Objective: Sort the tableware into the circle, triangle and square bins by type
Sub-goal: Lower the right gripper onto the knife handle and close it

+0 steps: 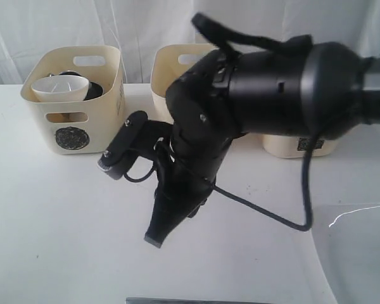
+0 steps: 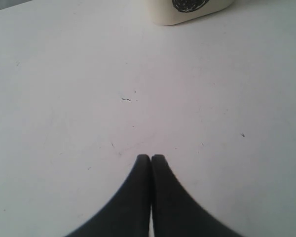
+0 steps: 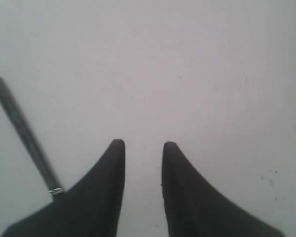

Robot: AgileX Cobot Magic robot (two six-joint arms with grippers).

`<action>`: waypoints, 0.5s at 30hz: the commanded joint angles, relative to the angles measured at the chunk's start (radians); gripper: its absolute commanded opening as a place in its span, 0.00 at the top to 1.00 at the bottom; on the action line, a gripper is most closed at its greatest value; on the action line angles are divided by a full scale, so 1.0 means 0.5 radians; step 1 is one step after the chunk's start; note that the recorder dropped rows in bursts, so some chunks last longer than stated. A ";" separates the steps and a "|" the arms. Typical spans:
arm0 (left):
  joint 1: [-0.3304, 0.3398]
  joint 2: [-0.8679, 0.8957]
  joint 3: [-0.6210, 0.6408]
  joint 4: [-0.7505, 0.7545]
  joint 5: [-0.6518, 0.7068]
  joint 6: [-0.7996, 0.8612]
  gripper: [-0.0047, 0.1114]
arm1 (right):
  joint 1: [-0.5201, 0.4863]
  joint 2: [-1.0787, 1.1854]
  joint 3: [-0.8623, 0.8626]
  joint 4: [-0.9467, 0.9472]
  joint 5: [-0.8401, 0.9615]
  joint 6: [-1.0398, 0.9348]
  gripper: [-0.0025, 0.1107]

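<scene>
Right tool: the right tool [image 3: 143,145] stands partly open, with a clear gap between its black jaws and nothing in it, pointing down at the bare white table [image 1: 63,221].
Left tool: the left tool [image 2: 150,157] is closed tight on nothing, over bare table, and is outside the exterior view.
Plate, place: what I take for the large white rounded-square plate [image 1: 361,266] lies flat on the table. In the exterior view it is to the right of the right tool, well apart from it, and cut off by the frame edge.
Plate, axis: it is roughly square, so there is no long axis to line up with; its curved rim faces the right tool.
Nearer arm: the right one, by my reading.
Plate, look: pale, glossy and thin-rimmed, with a bright glint near its far edge (likely slippery to pinch).
Bins: the cream plastic tub with a black scribbled circle [image 1: 98,126] stands beyond and left of the right tool and holds a small white bowl [image 1: 60,88]. The tub with the square mark [image 1: 285,147] stands beyond and right of the right tool, half hidden.
Unsure: a thin dark rod [image 3: 22,133] lies beside the right tool; I cannot tell whether it is a chopstick or a rig part.
</scene>
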 commanded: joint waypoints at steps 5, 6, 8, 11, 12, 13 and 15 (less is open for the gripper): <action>0.003 -0.008 0.004 -0.009 0.005 0.002 0.96 | 0.013 -0.593 0.527 0.291 -0.494 -0.095 0.89; 0.003 -0.008 0.004 -0.009 0.005 0.002 0.96 | 0.017 -0.640 0.603 0.270 -0.517 -0.120 0.91; 0.003 -0.008 0.004 -0.009 0.005 0.002 0.96 | 0.017 -0.705 0.699 0.210 -0.540 -0.164 0.93; 0.003 -0.008 0.004 -0.009 0.005 0.002 0.96 | 0.017 -0.682 0.730 0.210 -0.517 -0.241 0.93; 0.003 -0.008 0.004 -0.009 0.005 0.002 0.96 | 0.018 -0.629 0.725 0.223 -0.454 -0.259 0.92; 0.003 -0.008 0.004 -0.009 0.005 0.002 0.96 | 0.018 -0.605 0.716 0.223 -0.411 -0.259 0.92; 0.003 -0.008 0.004 -0.009 0.005 0.002 0.96 | 0.018 -0.572 0.715 0.227 -0.347 -0.259 0.89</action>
